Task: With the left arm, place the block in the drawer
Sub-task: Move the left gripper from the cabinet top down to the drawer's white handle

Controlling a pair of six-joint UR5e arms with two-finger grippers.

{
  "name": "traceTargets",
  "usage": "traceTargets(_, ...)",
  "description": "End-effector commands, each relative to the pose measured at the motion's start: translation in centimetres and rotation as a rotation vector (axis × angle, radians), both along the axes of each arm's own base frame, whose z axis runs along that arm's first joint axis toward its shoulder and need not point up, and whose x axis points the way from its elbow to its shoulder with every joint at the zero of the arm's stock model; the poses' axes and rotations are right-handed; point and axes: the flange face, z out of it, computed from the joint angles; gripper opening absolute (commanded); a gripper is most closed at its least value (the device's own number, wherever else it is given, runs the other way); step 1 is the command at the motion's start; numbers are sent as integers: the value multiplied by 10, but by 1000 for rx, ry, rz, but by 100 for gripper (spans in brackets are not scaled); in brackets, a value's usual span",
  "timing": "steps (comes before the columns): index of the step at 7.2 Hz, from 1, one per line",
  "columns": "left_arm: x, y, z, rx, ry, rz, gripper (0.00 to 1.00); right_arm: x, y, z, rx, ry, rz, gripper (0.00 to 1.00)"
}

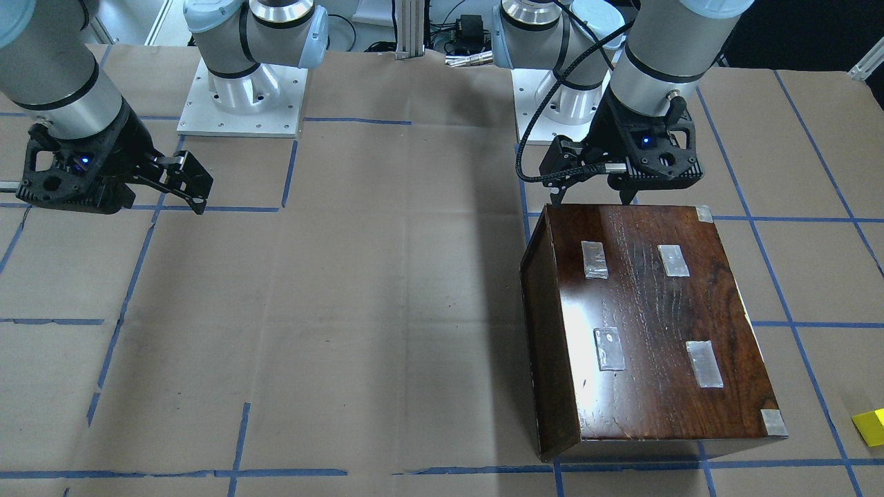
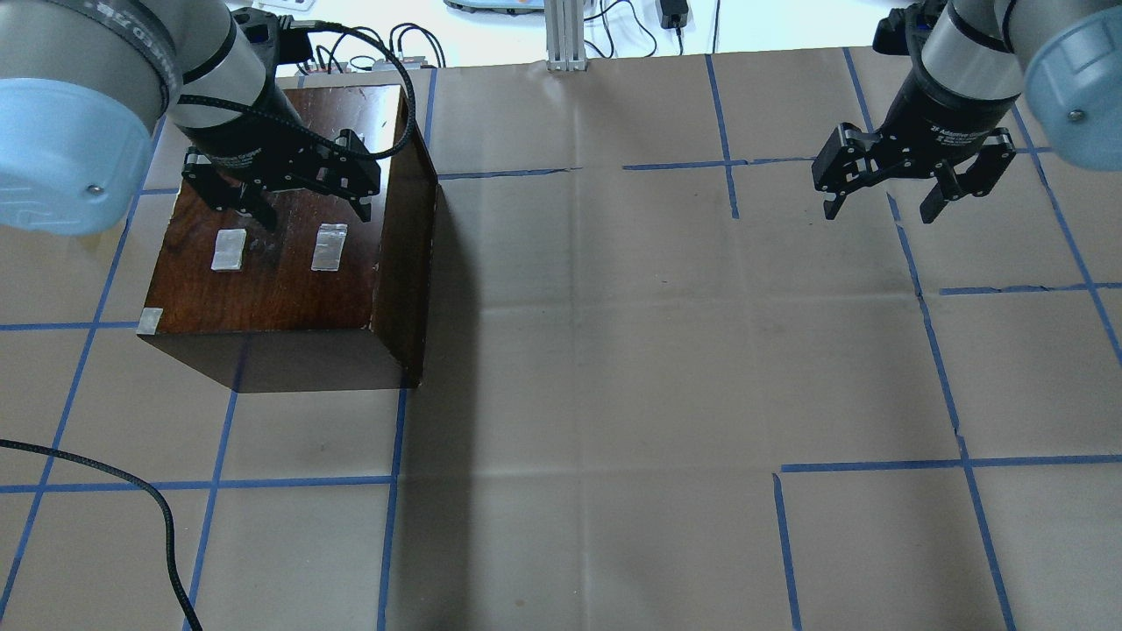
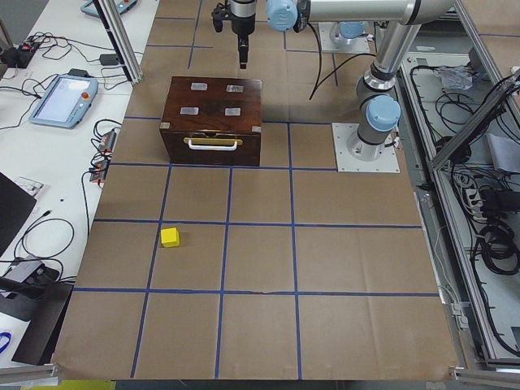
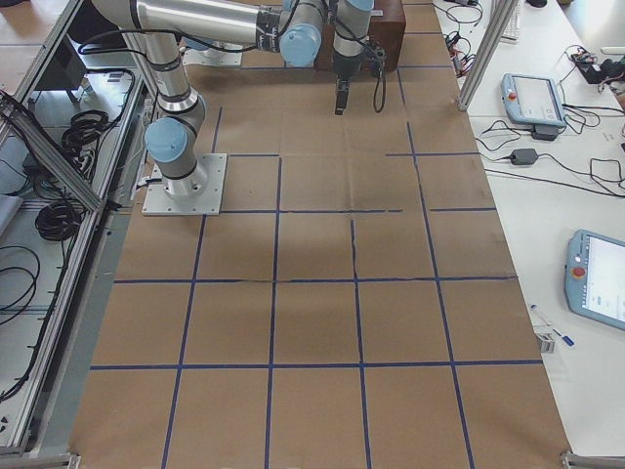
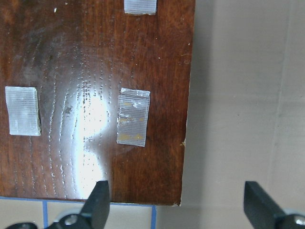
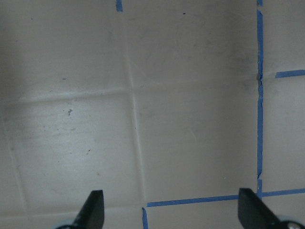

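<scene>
The dark glossy wooden box [image 2: 280,263] with tape patches stands on the robot's left side of the table and also shows in the front view [image 1: 649,324]. Its pale drawer tray is out of view; the exterior left view shows only the box front with a pale handle [image 3: 213,144]. The small yellow block [image 3: 170,237] lies on the paper well apart from the box, at the front view's right edge [image 1: 870,426]. My left gripper [image 2: 316,217] hangs open and empty above the box's top near its edge [image 5: 177,210]. My right gripper [image 2: 879,213] is open and empty above bare paper.
Brown paper with a blue tape grid [image 2: 614,350] covers the table. A black braided cable [image 2: 149,499] lies at the near left of the overhead view. The arms' white base plates [image 1: 242,103] sit at the robot's side. Tablets and cables [image 3: 63,97] lie on the side benches.
</scene>
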Motion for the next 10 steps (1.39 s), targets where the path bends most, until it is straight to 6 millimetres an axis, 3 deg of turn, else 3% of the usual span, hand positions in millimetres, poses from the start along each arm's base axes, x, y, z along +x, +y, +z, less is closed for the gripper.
traceTargets(1, 5, -6, 3, -5, 0, 9, 99, 0, 0, 0, -1, 0, 0, 100)
traceTargets(2, 18, -11, 4, -7, -1, 21, 99, 0, 0, 0, -1, 0, 0, 100)
traceTargets(5, 112, -28, 5, -17, 22, 26, 99, 0, 0, 0, -1, 0, 0, 100)
traceTargets(8, 227, -31, -6, -40, 88, -11, 99, 0, 0, 0, -1, 0, 0, 100)
traceTargets(10, 282, -27, -17, -47, 108, -51, 99, 0, 0, 0, -1, 0, 0, 100)
